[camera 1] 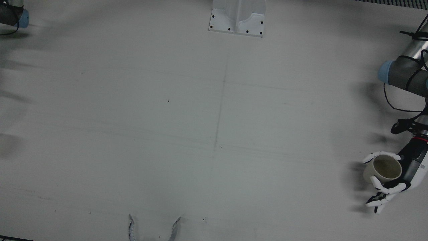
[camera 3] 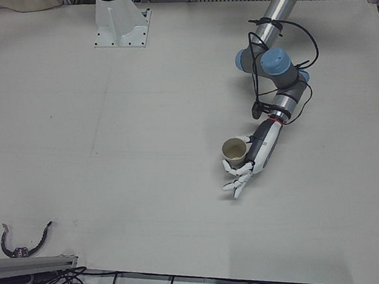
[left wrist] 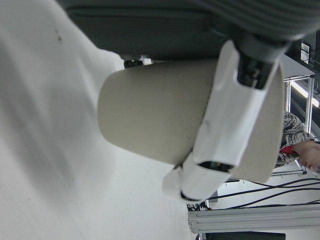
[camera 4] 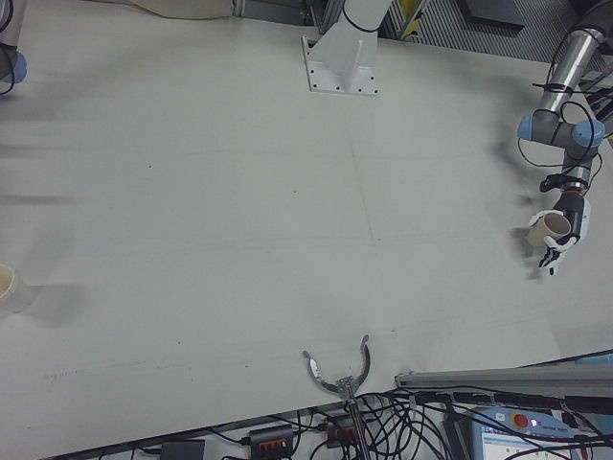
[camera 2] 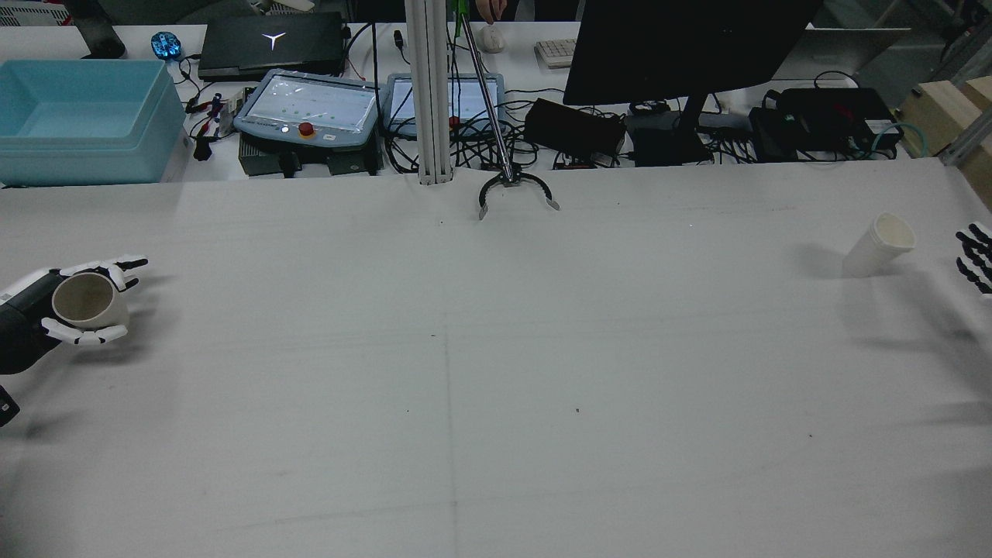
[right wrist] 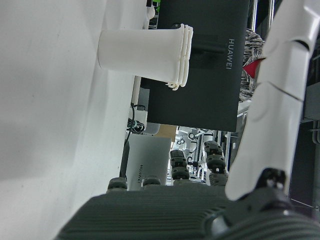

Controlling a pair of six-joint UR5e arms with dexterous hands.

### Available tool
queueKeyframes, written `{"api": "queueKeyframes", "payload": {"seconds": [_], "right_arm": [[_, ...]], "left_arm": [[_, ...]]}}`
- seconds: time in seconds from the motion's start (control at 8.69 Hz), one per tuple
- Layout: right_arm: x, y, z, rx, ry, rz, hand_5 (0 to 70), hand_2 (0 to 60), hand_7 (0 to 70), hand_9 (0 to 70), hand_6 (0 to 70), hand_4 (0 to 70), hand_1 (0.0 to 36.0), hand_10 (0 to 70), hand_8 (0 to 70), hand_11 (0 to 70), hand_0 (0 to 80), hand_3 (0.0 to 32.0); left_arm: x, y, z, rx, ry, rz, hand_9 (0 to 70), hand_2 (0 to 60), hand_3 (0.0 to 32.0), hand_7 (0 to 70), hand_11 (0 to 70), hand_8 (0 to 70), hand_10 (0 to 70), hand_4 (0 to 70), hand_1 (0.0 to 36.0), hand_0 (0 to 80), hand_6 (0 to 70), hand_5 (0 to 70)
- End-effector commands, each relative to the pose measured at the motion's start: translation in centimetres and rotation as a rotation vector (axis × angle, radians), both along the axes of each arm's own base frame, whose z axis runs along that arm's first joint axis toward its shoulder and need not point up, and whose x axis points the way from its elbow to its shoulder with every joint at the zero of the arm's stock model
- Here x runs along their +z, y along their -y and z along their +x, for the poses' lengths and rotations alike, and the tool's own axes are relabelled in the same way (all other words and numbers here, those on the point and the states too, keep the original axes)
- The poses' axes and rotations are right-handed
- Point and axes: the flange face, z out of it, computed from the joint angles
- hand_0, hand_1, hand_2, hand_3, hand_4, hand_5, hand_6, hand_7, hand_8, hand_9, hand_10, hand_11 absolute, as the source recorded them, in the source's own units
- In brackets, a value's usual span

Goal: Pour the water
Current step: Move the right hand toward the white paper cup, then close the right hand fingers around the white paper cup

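Beige cup [camera 2: 89,301] sits in the left hand [camera 2: 74,306] at the far left edge of the counter [camera 2: 496,372], seen from the rear. Mouth of the cup faces up and slightly toward the rear camera; inside looks dry as far as can be seen. Fingers [left wrist: 227,125] wrap the cup wall from both sides, one crossing the front of it in the left hand view. Whether the cup base touches the counter cannot be told; its shadow lies close beside it.

Second cup, a white stack of cups [camera 2: 880,244], stands on the counter near the far right edge, apart from the right hand [camera 2: 975,260]. In the right hand view the stack [right wrist: 145,55] stands upright on the counter with its rims nested.

Right hand: only fingertips show at the rear view's right border, spread and holding nothing.

Left arm [camera 3: 277,73] reaches out from its side of the counter, forearm angled down to the hand, black cable looped along it.

Whole middle of the counter between the two cups is open. A black claw-shaped grabber tool [camera 2: 515,194] lies at the far edge, centre, well away from both cups. Pedestal [camera 1: 238,16] sits at the robot-side edge.
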Motion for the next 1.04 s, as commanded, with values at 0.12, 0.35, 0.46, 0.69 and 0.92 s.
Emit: {"api": "queueKeyframes", "payload": {"seconds": [0.12, 0.35, 0.46, 0.69, 0.92], "right_arm": [[-1.8, 4.8, -1.9, -0.003, -0.035, -0.047, 6.4, 10.7, 16.5, 1.9, 5.1, 7.5, 25.3, 0.0, 0.0, 0.0, 58.4, 12.6], [-3.1, 7.2, -2.7, 0.003, -0.068, -0.064, 7.2, 13.6, 15.5, 1.7, 5.0, 5.1, 27.6, 0.0, 0.0, 0.0, 60.1, 11.8], [-3.8, 8.3, -3.2, 0.002, -0.079, -0.068, 7.4, 14.2, 15.6, 1.7, 5.0, 4.8, 28.1, 0.0, 0.0, 0.0, 60.5, 12.0], [-4.9, 10.2, -4.1, 0.003, -0.105, -0.079, 7.5, 14.8, 14.4, 1.4, 4.3, 2.9, 29.0, 0.0, 0.0, 0.0, 61.3, 12.4], [-5.7, 11.1, -5.3, -0.012, -0.11, -0.068, 7.9, 15.8, 15.4, 1.6, 4.6, 3.0, 29.9, 0.0, 0.0, 0.0, 62.3, 12.0]], "left_arm": [[0.1, -0.1, -0.1, 0.003, -0.013, -0.021, 4.9, 55.0, 0.0, 19.7, 14.4, 5.4, 7.3, 70.0, 36.0, 80.0, 13.0, 70.0], [0.2, -0.1, -0.3, 0.005, -0.029, -0.036, 5.0, 55.2, 0.0, 20.0, 14.4, 5.6, 7.2, 70.0, 36.0, 80.0, 13.3, 70.0], [0.1, -0.1, -0.2, 0.007, -0.032, -0.035, 5.0, 55.2, 0.0, 19.8, 14.4, 5.5, 7.2, 70.0, 36.0, 80.0, 13.2, 70.0], [0.2, -0.2, -0.2, 0.007, -0.032, -0.037, 5.1, 54.6, 0.0, 19.9, 14.4, 5.6, 7.2, 70.0, 36.0, 80.0, 13.3, 70.0], [0.3, -0.2, -0.4, 0.005, -0.043, -0.043, 5.2, 54.1, 0.0, 19.9, 14.5, 5.7, 7.2, 70.0, 36.0, 80.0, 13.2, 70.0]]}}
